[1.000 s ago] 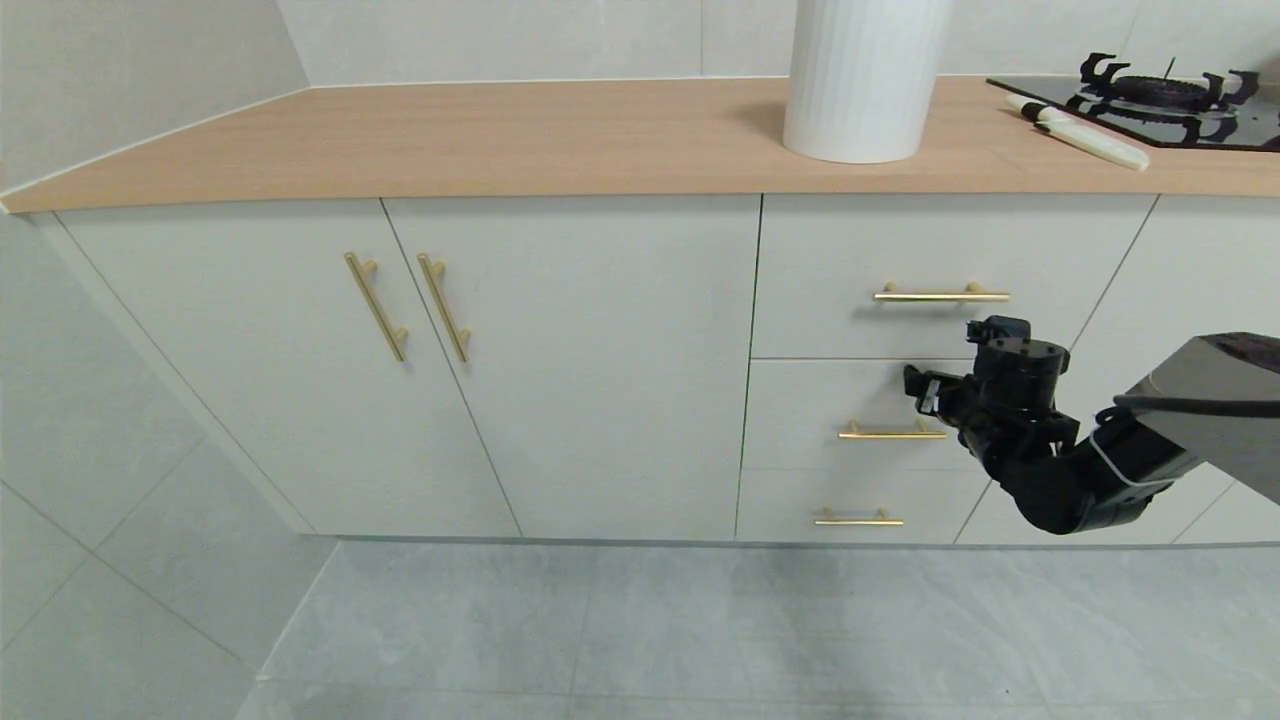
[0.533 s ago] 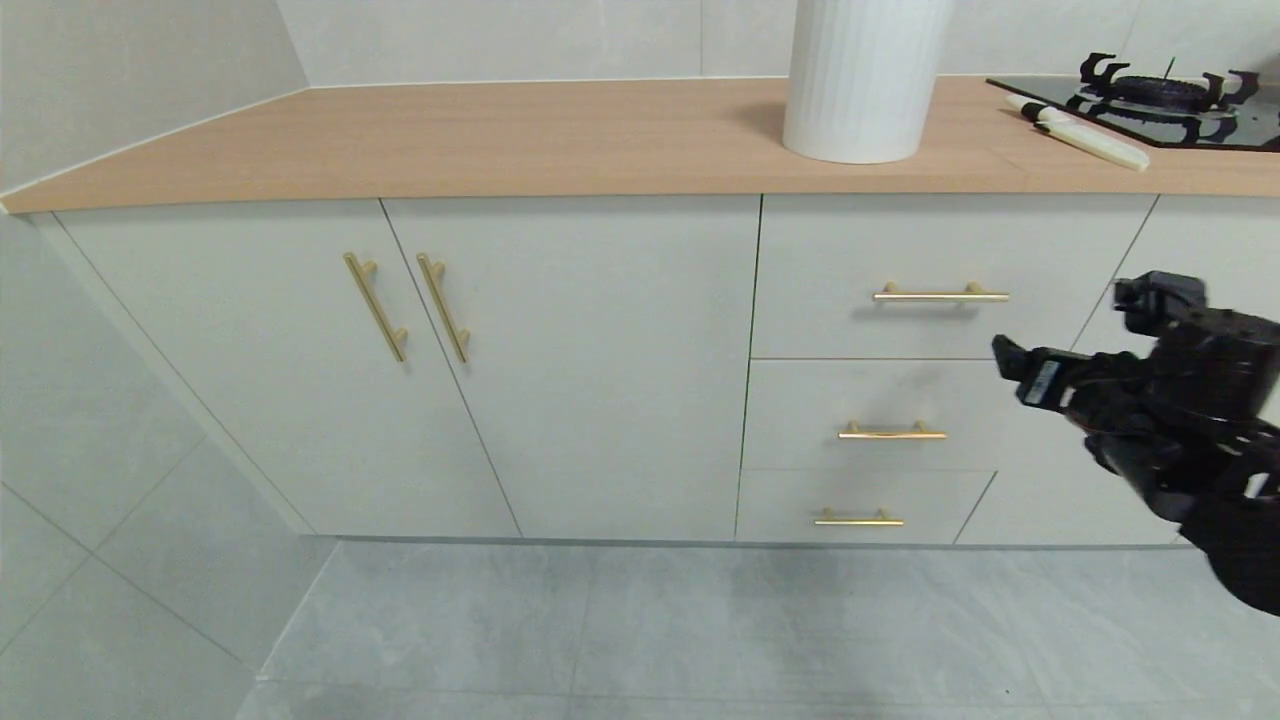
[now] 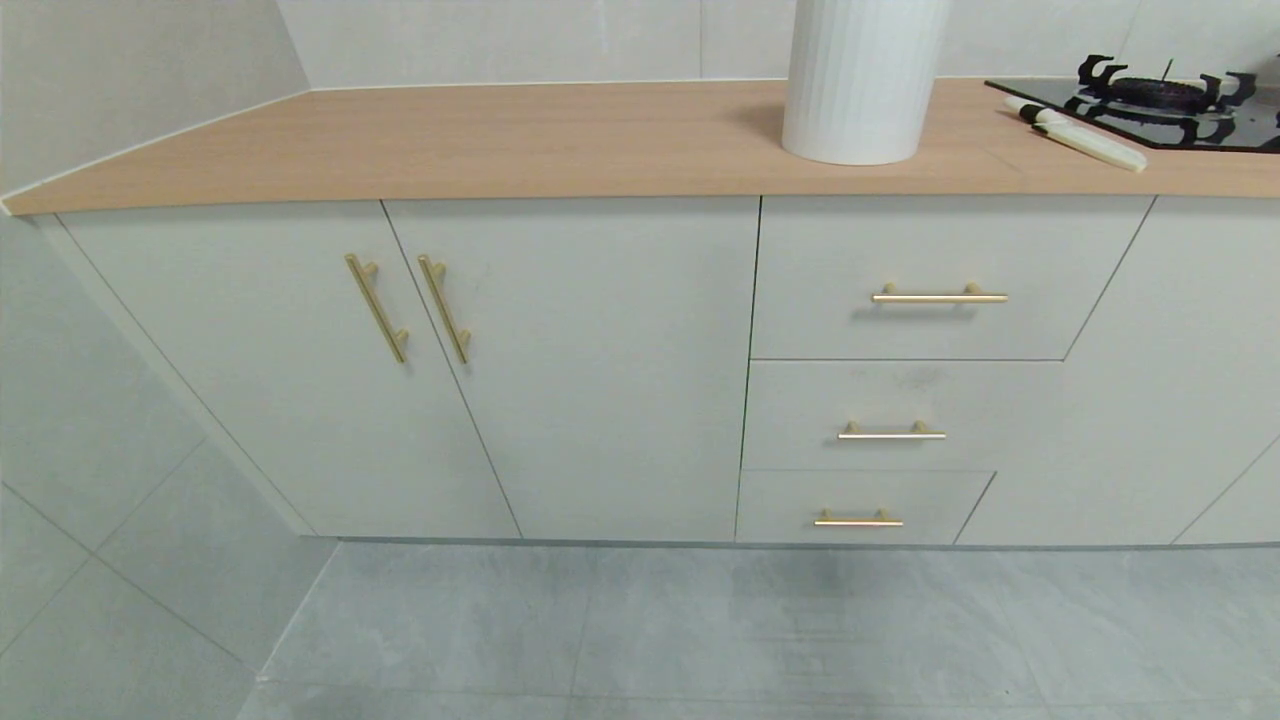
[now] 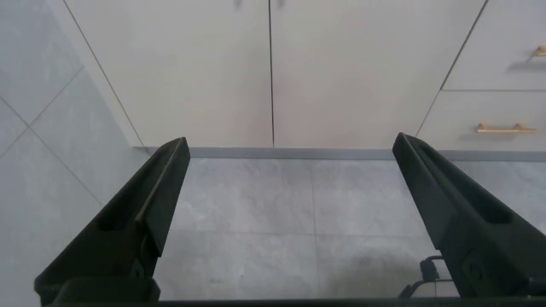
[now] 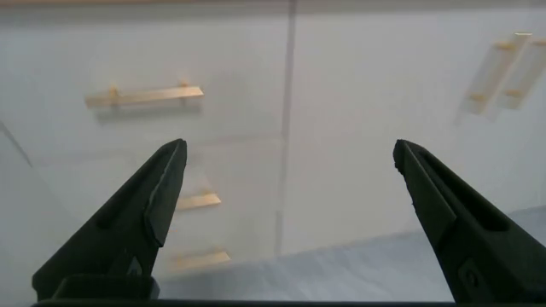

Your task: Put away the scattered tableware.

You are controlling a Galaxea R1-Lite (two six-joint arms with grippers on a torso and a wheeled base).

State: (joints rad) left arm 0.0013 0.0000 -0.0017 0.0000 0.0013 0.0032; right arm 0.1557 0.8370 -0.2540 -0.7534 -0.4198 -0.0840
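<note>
Lying flat on the far right of the desk [image 3: 450,140], the knife [image 3: 1075,132] has its dark-collared end at the edge of the stove [image 3: 1160,100] and its pale length running out over the wood. A tall white ribbed container [image 3: 860,80] stands upright on the desk near the knife, apart from it. Neither hand touches the knife; both are down in front of the cupboards, below the desk top.

The right hand [image 5: 290,147] has its fingers spread wide with nothing between them. It faces the three drawers [image 5: 171,145] and their gold handles, with the paired door handles [image 5: 499,72] off to one side.

The left hand [image 4: 290,145] is likewise spread apart and empty. It points at the grey tiled floor [image 4: 281,222] and the foot of the two closed doors [image 4: 273,68], with two drawer handles [image 4: 508,128] at the edge.
</note>
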